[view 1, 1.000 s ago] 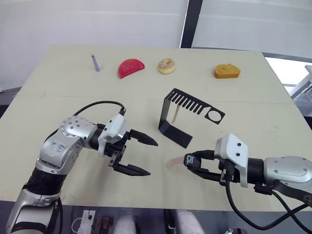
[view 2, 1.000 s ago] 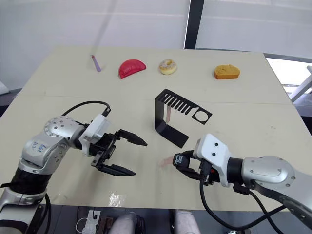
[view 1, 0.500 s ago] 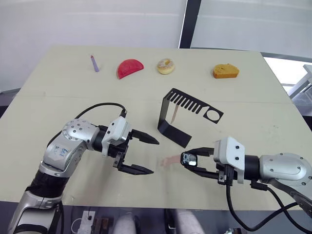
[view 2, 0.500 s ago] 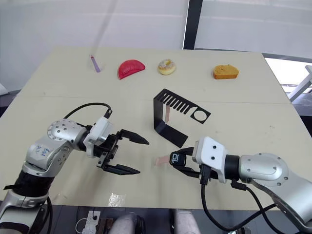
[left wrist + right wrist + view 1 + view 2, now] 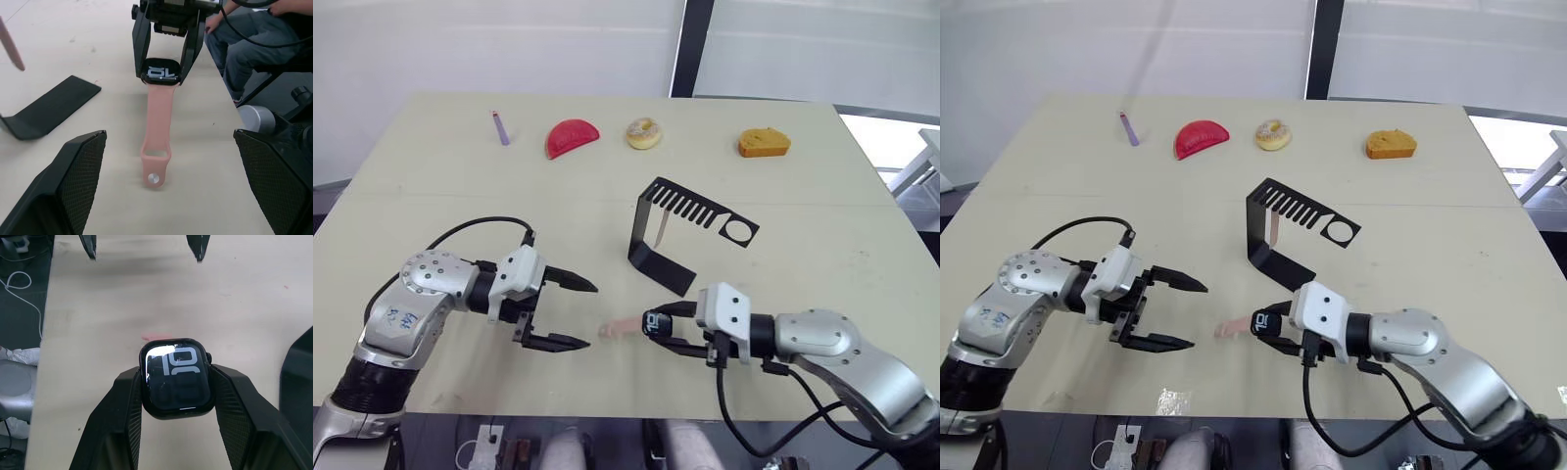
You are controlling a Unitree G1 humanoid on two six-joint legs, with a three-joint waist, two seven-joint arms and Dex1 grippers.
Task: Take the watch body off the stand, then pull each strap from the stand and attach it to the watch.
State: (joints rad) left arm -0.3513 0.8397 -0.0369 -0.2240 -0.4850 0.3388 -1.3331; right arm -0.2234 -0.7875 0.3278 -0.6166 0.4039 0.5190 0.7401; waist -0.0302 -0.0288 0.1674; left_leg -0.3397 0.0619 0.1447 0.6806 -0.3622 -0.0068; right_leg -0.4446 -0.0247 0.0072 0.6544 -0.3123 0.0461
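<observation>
My right gripper (image 5: 655, 324) is shut on the watch body (image 5: 657, 321), a small black case with light digits on its screen (image 5: 177, 377). One pale pink strap (image 5: 156, 142) runs from the case across the table toward my left gripper (image 5: 590, 315). That gripper is open and empty, a short way off the strap's free end. The black stand (image 5: 690, 235) sits just behind the watch. A second pink strap (image 5: 661, 228) hangs from its slotted arm.
Along the table's far side lie a purple stick (image 5: 499, 127), a red wedge (image 5: 572, 137), a doughnut (image 5: 643, 133) and an orange piece (image 5: 764, 143). The table's front edge is close below both grippers. A seated person's legs (image 5: 244, 44) are beyond that edge.
My right gripper has carried the watch body and its strap leftward toward the left gripper. The left gripper has drawn back to the left and stays open.
</observation>
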